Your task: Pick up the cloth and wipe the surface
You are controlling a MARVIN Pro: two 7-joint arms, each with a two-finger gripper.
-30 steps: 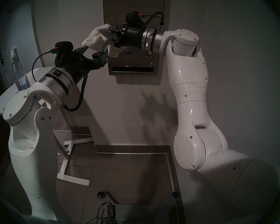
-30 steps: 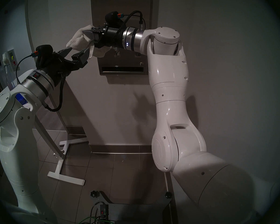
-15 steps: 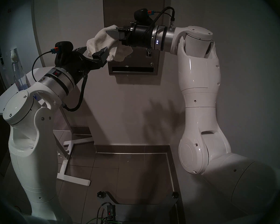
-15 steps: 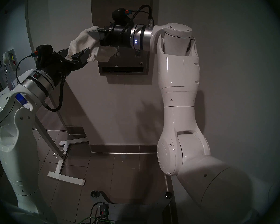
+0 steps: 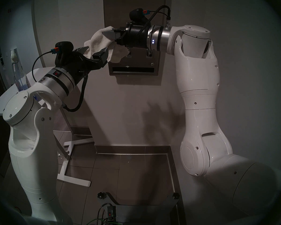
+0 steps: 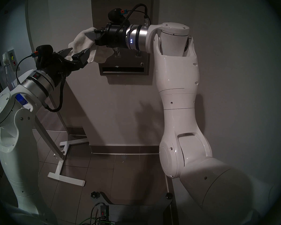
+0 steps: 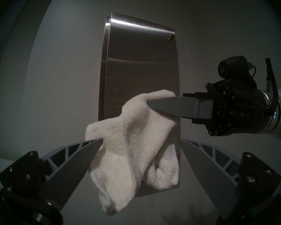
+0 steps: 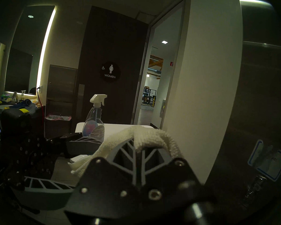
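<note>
Cloth (image 7: 136, 143): pinched in right end effector (image 7: 150, 106), draped before dispenser front (image 7: 141, 57); left end effector (image 7: 139, 141) spread, empty, straddling it.

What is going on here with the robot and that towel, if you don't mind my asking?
The robot is cleaning a wall-mounted stainless-steel dispenser. Its right gripper is shut on an off-white cloth and holds it in front of the dispenser's steel face, with most of the cloth hanging loose below the fingers. The left gripper is open and empty, its fingers on either side of the hanging cloth. A spray bottle stands unused on the white table to the left.
</note>
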